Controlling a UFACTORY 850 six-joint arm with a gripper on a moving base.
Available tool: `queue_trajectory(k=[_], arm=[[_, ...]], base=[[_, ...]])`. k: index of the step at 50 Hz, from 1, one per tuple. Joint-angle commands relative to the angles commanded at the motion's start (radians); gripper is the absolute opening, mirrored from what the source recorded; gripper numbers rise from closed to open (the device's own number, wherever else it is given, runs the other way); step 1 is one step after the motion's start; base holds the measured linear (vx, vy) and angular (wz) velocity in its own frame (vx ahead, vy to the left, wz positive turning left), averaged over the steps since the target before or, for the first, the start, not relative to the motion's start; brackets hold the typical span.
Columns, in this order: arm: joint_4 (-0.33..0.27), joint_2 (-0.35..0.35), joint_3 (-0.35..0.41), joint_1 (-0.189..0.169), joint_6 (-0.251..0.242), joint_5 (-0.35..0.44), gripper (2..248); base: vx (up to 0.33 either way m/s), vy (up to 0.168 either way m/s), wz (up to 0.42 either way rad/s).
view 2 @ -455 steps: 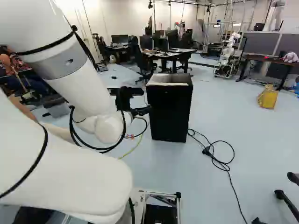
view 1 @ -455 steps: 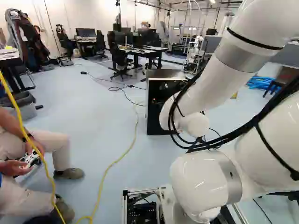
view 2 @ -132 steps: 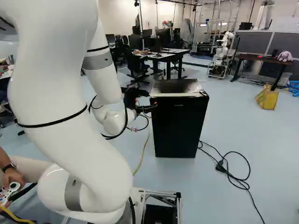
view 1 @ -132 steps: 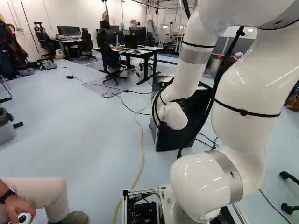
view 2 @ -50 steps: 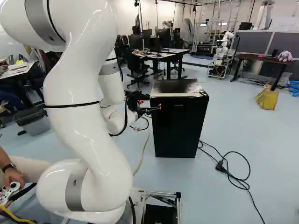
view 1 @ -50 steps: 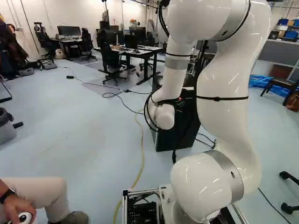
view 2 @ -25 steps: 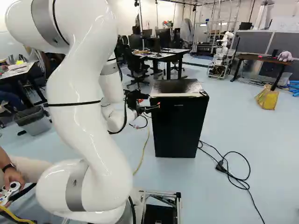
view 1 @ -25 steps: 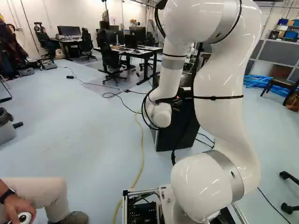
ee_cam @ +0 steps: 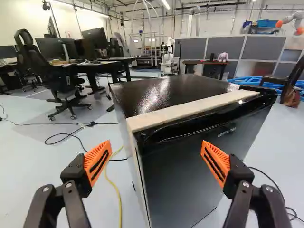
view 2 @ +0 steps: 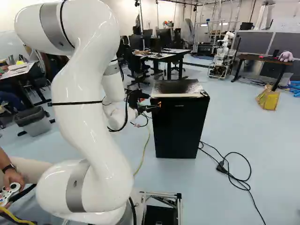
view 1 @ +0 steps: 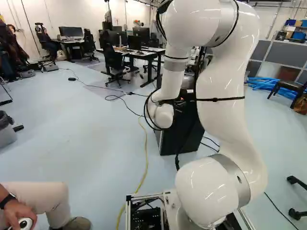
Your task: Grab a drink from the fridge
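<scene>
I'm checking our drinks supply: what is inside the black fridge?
Only the outside of the fridge shows; its dark door is shut, so any shelves or drinks inside are hidden.

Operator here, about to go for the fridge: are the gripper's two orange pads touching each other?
Apart. The wrist view shows the orange pads spread wide, with the fridge visible through the gap between them.

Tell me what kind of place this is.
Probably a robotics lab or workshop: another robot stands at the back, desks with monitors line the room, and loose cables trail across the floor.
</scene>
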Motion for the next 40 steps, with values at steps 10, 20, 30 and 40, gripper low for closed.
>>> queue_trajectory(k=[10,20,30,40], arm=[[0.022,-0.019,-0.027,0.001,0.000,0.000,247],[0.044,-0.035,-0.050,0.003,0.000,-0.006,247],[0.066,-0.045,-0.065,0.005,0.000,-0.021,247],[0.087,-0.052,-0.076,0.007,0.000,-0.040,247]], base=[[0.000,0.000,0.000],[0.000,0.000,0.000],[0.000,0.000,0.000],[0.000,0.000,0.000]])
